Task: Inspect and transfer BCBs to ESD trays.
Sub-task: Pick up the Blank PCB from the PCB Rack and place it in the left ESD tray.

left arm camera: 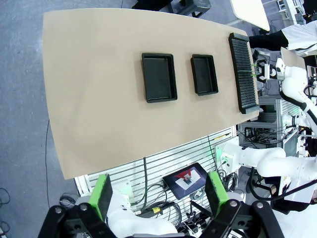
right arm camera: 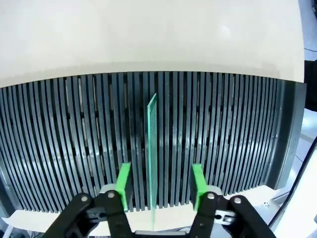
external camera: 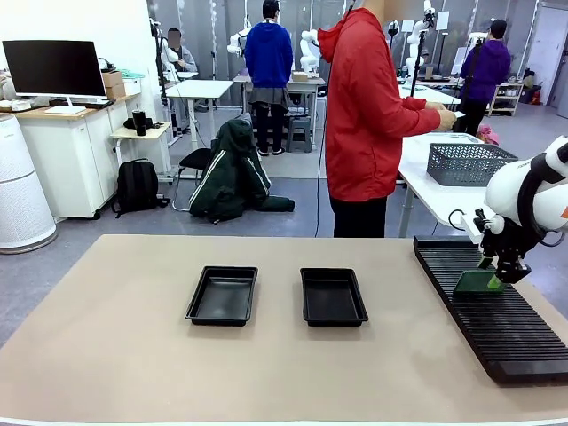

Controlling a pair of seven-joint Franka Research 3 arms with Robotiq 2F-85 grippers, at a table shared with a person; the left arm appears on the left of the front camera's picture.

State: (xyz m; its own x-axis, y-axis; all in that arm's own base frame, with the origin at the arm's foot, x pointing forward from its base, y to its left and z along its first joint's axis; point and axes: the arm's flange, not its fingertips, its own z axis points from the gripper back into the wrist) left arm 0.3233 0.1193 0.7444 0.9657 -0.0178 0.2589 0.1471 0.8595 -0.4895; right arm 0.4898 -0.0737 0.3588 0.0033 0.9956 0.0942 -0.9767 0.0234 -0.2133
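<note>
Bench (external camera: 266, 373), tan, spans the front view; its near edge is cut off at the bottom.

Person (external camera: 364, 115) in red stands at the far side, turned toward a side table. The head is cut off by the top of the frame, and the hands are hard to make out.

Rack (external camera: 506, 328), long, black and slotted, lies along the bench's right side. Its right edge runs out of the picture.

Left tray (external camera: 223, 295) and right tray (external camera: 333, 296) sit mid-bench, side by side and apart, both bare.

Basket (external camera: 466, 162), grey mesh, is on the side table behind.

Left claw (left arm camera: 159, 194) hangs high over the bench, jaws wide, holding nothing.

Right claw (external camera: 490, 271) is low over the rack's far half. In the wrist view it sits astride the board with jaws half-wide. Each pad (right arm camera: 124, 181) has a gap to the board, so no contact shows.

BCB (right arm camera: 152, 148) stands on edge in a rack slot. Its foot is hidden among the ribs. From the front, BCB (external camera: 477, 284) is partly covered by the claw, and its surface detail is too small to read.
</note>
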